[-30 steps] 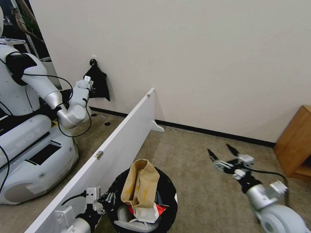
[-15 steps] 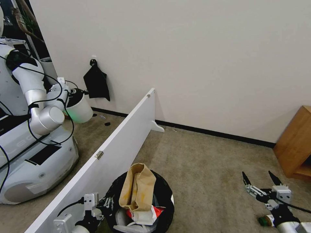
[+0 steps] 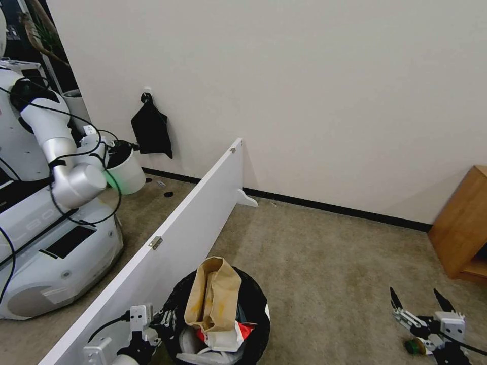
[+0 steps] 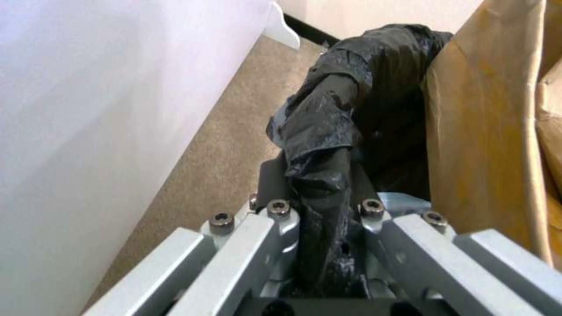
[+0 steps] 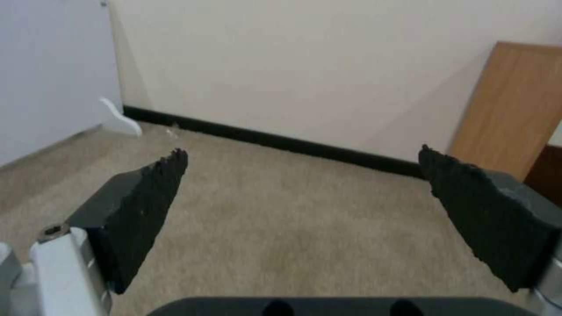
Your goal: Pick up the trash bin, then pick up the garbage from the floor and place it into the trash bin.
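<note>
Left pincer (image 3: 161, 320) clamped on the crinkled black liner at the rim of the trash bin (image 3: 256, 332), low beside the white partition board (image 3: 172, 228). Bin upright, round, mouth up; torn brown paper bag (image 3: 213, 294) stands on end inside it. Right pincer (image 3: 421, 305) spread wide, empty, above beige carpet (image 3: 314, 263), small green-capped bottle (image 3: 415, 347) just beside it.

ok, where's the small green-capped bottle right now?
Head view: the small green-capped bottle lies on the beige carpet at lower right, beside the open right gripper, below the wooden cabinet.
</note>
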